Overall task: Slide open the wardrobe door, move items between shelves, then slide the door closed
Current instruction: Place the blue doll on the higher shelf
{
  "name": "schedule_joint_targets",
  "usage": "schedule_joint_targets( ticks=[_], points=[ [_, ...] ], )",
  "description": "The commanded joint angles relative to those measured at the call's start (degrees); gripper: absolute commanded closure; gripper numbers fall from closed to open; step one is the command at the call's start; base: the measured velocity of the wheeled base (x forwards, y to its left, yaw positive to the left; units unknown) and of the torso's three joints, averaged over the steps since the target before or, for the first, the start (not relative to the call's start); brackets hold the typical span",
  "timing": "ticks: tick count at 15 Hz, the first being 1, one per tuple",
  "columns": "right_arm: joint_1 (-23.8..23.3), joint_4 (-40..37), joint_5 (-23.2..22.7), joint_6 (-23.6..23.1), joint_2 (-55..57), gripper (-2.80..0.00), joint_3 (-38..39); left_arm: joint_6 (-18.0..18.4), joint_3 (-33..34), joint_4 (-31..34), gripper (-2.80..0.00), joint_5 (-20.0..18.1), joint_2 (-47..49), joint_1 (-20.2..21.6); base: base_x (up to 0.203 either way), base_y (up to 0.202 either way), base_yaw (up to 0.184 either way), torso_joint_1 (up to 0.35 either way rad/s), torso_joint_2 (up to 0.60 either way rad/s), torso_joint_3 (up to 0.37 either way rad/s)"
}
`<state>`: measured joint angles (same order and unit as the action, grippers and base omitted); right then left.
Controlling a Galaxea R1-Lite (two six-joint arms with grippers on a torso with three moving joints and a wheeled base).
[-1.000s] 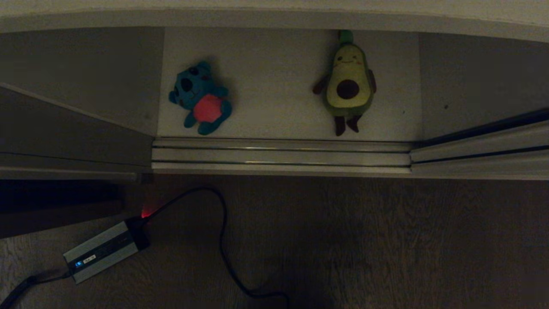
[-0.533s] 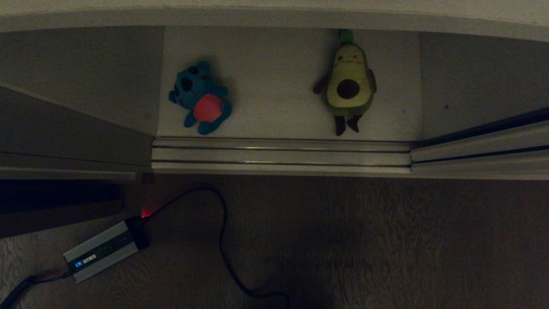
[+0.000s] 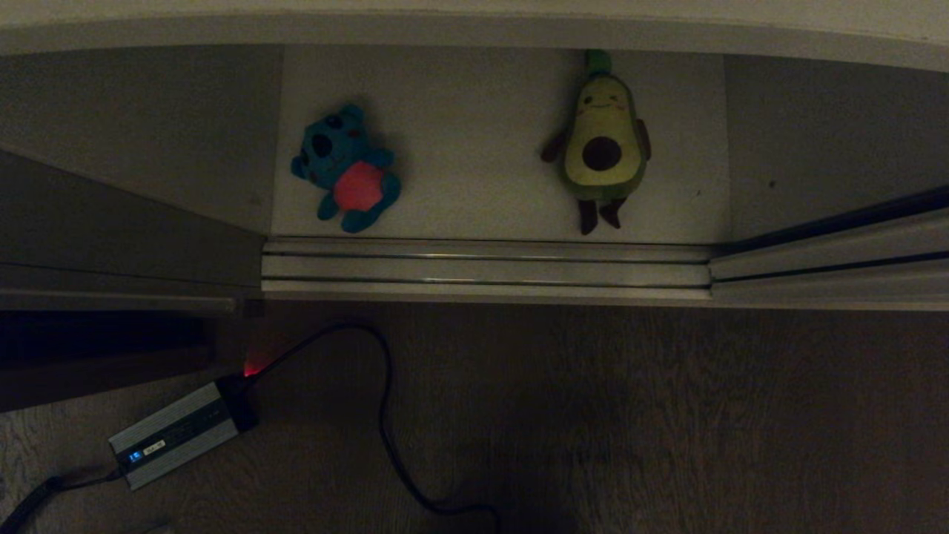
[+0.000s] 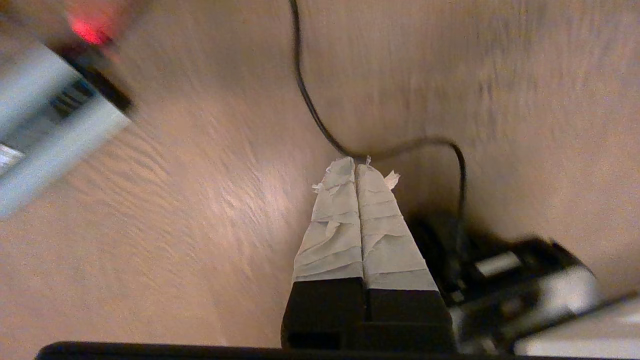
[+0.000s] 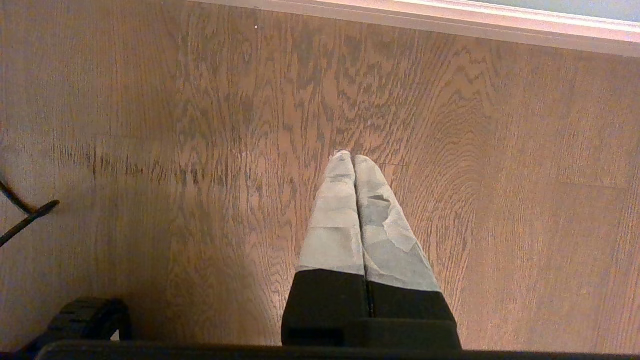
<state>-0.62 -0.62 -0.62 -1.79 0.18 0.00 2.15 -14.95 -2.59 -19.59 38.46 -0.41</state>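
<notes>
On the off-white shelf (image 3: 474, 133), wardrobe standing open: teal plush monster (image 3: 345, 169), soft, red-bellied; avocado plush (image 3: 602, 141), well apart. Left gripper (image 4: 361, 167), taped fingers pressed together, empty, above wood-grain floor (image 4: 200, 200); right gripper (image 5: 352, 159) likewise. Advice: spread the fingers before reaching; pinch the monster's squashy body squarely.

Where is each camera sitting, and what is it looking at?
Head view: up on the robot's head, looking down at the teal monster and avocado on the shelf, plus the floor; no arm shows.
Left wrist view: behind the left pincer, shut, looking down at the wooden floor.
Right wrist view: behind the right pincer, shut, looking down at bare floor.
Shared: the head and left wrist views both see the grey box and black cable.
</notes>
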Motion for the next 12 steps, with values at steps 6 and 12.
schedule_joint_targets(
  ticks=[6, 12],
  points=[
    [0.01, 0.01, 0.01, -0.05, -0.09, 0.00, 0.18, -0.38, -6.77, -15.55, 0.00, -2.30, 34.70, -0.02, 0.000, 0.000, 0.000, 0.000, 0.00, 0.000],
    [0.01, 0.01, 0.00, -0.05, -0.09, 0.00, 0.26, -7.12, -21.65, -26.98, -2.80, 3.76, 48.48, -4.74, 0.000, 0.000, 0.000, 0.000, 0.00, 0.000]
  ],
)
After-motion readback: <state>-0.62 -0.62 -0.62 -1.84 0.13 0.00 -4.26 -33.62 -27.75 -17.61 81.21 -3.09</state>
